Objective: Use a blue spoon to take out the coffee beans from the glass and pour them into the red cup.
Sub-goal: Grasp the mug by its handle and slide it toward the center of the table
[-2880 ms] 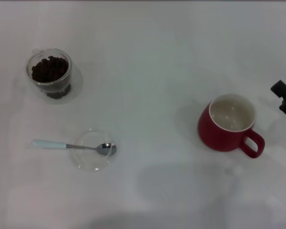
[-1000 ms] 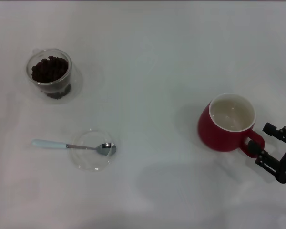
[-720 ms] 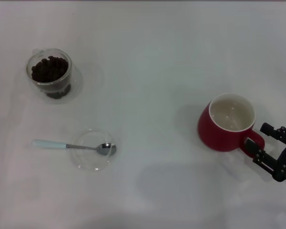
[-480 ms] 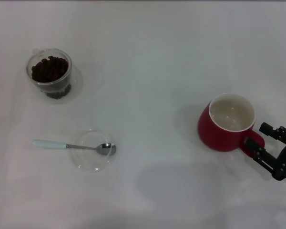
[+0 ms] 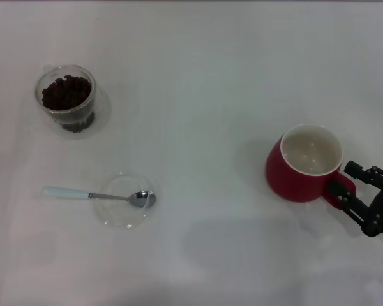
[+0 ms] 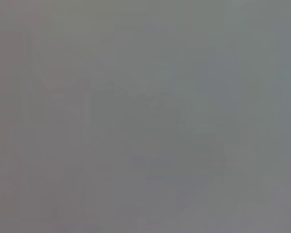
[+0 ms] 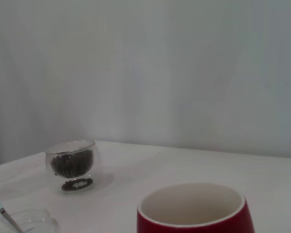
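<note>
The glass (image 5: pixel 96 109) stands at the far left with coffee beans (image 5: pixel 66 93) in it. The blue spoon (image 5: pixel 69 192) lies nearer on the left, its metal bowl resting in a flat clear dish (image 5: pixel 120 215). The red cup (image 5: pixel 292 181) stands on the right, upright and empty, with its handle toward my right gripper (image 5: pixel 343 179). That gripper is closing, with a finger on each side of the handle. The right wrist view shows the red cup (image 7: pixel 196 216) close, and the glass (image 7: pixel 71 162) with beans and the spoon (image 7: pixel 4 213) farther off. The left gripper is out of view.
The things stand on a white table (image 5: pixel 204 95). The flat clear dish also shows in the right wrist view (image 7: pixel 35 225). A pale curtain (image 7: pixel 145 68) hangs behind the table. The left wrist view is plain grey.
My right gripper has come in from the right edge, moved down and left, and slid its fingers around the red cup's handle. The glass, spoon and dish have not moved.
</note>
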